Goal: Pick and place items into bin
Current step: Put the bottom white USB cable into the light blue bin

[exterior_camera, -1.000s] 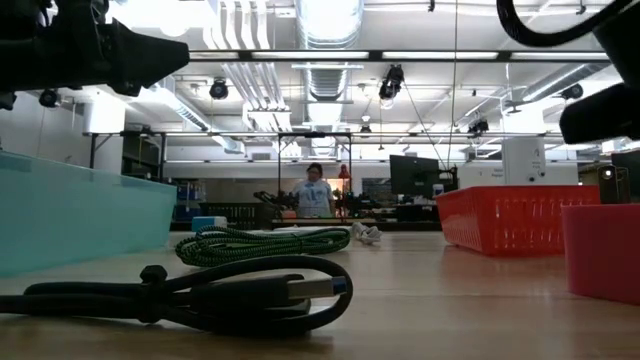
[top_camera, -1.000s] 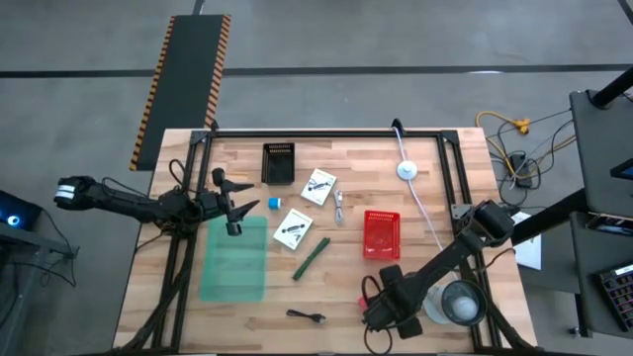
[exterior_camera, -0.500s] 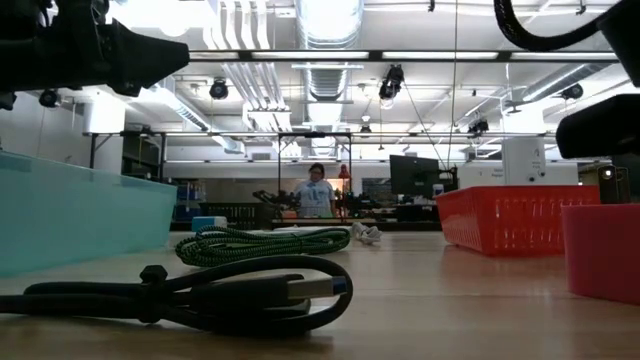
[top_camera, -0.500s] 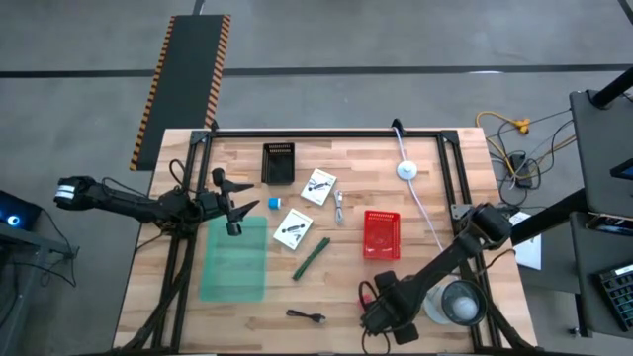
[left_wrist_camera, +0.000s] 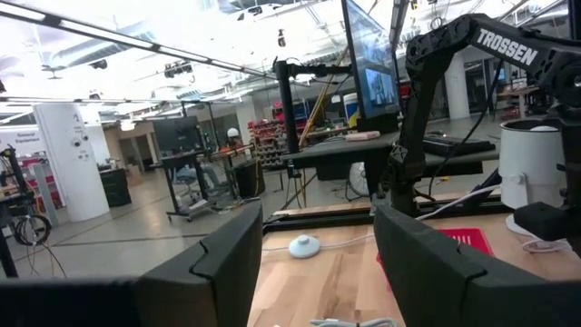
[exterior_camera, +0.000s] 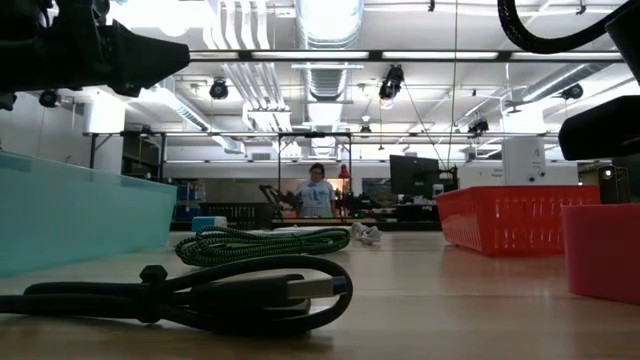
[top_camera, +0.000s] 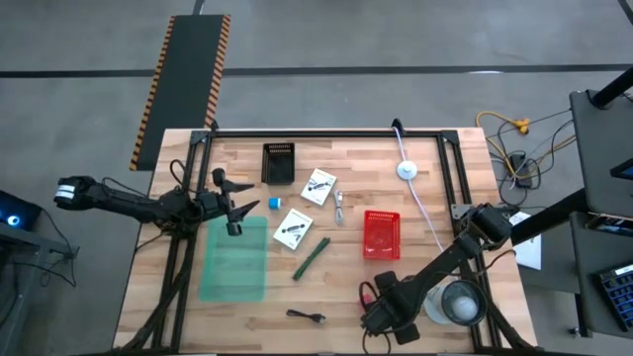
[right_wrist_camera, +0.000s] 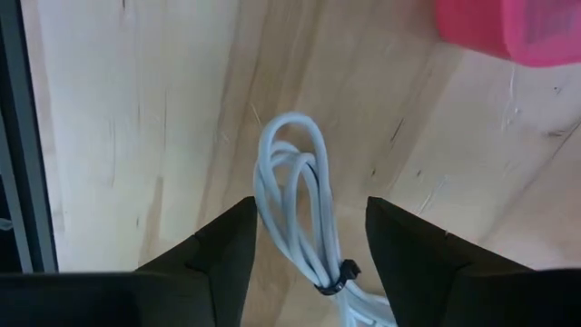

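My right gripper (top_camera: 381, 318) points down near the table's front edge, open. Its two fingers stand on either side of a coiled white cable (right_wrist_camera: 295, 195) that lies flat on the wood, with a gap to each side. A small pink-red bin (right_wrist_camera: 508, 32) sits just beyond it. My left gripper (top_camera: 237, 206) hangs open and empty above the far end of the clear green bin (top_camera: 235, 262). A blue cube (top_camera: 274, 204), two white packets (top_camera: 318, 186) (top_camera: 292, 227), a bundled green cable (top_camera: 311, 257) and a black cable (top_camera: 307, 316) lie on the table.
A red basket (top_camera: 382, 234) stands mid-right and a white lamp is by the right arm. A black basket (top_camera: 279, 163) and a small white cable piece (top_camera: 339, 208) lie farther back. A black frame (top_camera: 326, 133) borders the table. A person stands in the room behind.
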